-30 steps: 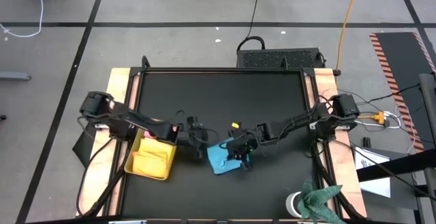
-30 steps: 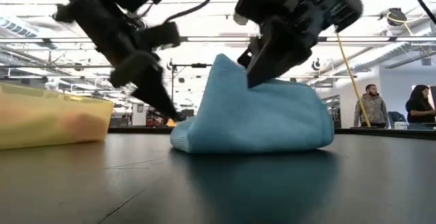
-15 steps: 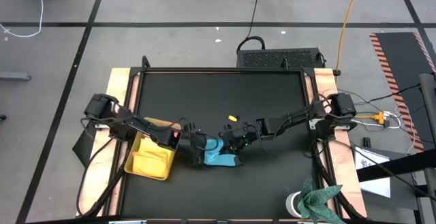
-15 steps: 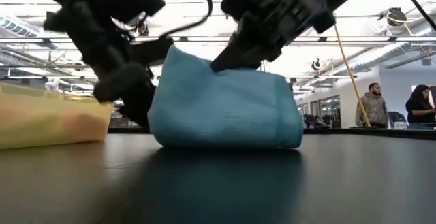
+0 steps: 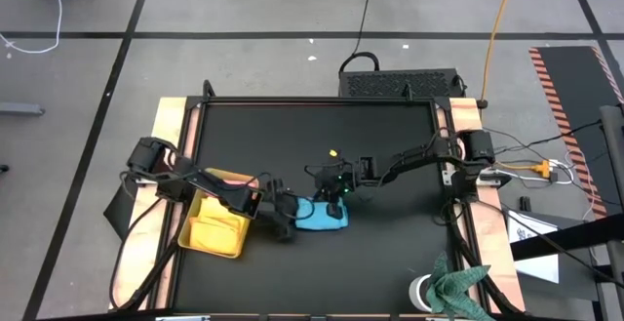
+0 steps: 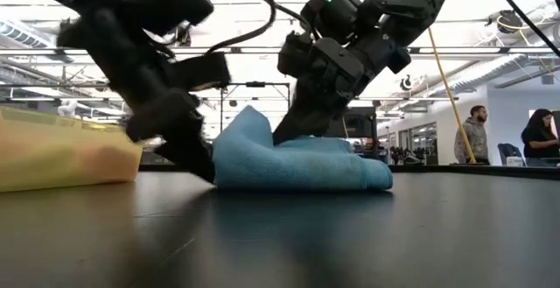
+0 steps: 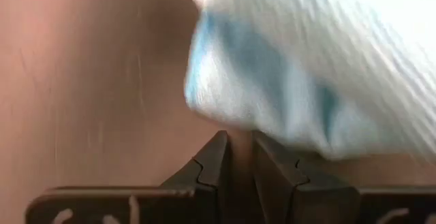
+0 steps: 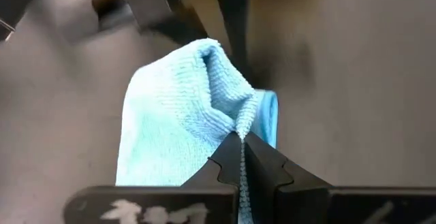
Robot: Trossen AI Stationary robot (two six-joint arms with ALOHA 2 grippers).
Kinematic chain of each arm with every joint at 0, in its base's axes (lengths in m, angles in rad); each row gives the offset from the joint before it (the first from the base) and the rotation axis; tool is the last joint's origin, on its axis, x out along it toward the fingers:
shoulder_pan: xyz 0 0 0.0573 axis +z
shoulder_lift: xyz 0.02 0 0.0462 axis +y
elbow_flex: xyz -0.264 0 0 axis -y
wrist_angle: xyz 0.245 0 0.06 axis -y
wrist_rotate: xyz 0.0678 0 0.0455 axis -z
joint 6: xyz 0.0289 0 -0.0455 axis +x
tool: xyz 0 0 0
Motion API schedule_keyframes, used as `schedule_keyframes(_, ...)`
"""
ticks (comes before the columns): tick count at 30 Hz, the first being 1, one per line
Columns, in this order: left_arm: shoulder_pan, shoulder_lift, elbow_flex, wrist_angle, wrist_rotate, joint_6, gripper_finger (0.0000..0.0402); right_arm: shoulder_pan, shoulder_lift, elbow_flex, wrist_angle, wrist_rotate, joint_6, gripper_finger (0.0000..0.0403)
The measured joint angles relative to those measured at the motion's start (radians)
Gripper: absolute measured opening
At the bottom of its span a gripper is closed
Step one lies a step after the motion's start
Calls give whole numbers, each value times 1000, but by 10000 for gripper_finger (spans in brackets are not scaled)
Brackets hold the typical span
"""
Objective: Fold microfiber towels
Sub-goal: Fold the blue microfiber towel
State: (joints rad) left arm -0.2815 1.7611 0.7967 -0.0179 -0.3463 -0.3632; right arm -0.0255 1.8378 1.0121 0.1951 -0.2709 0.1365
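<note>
A light blue towel (image 5: pixel 322 214) lies bunched on the black table (image 5: pixel 390 145), its bottom fold flat on the surface (image 6: pixel 297 161). My right gripper (image 5: pixel 331 192) comes from the right and is shut on the towel's upper part (image 8: pixel 238 139). My left gripper (image 5: pixel 288 219) sits low at the towel's left edge (image 6: pixel 199 152); its fingers (image 7: pixel 235 159) are nearly closed. A yellow towel (image 5: pixel 219 231) lies in the tray (image 5: pixel 185 233) to the left. My left gripper meets the towel's left edge (image 7: pixel 231 132) at its fingertips, slanting down from the table's left, low by the table. The towel itself hides how much cloth is between the fingers. My right gripper pinches a raised fold of the towel with its hemmed edge (image 8: pixel 240 130) between its two fingers, slanting down from the right. The cloth drapes slack from there onto the table.
The translucent yellow-green tray stands right behind my left arm at the table's left edge. A dark green cloth (image 5: pixel 458 287) lies at the near right corner beside a white object (image 5: pixel 421 292). People (image 6: pixel 479 135) stand far behind the table.
My right gripper has gone toward the table's left and down, carrying the towel's raised part over. The towel stood tall a second ago and now sits lower and flatter, shifted left. My left gripper has sunk a little at the towel's left edge.
</note>
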Motion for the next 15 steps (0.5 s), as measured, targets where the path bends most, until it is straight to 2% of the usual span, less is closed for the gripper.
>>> schedule_keyframes(8,-53,-184,-3,-194,11,-185,69,-1,12,0,2,4,-11,11)
schedule_keyframes(11,-83,-239,-3,-141,11,-186,69,-1,15,0,-1,13,-15,26)
schedule_keyframes(15,-106,-253,-2,35,9,-119,69,-8,15,0,2,39,3,62)
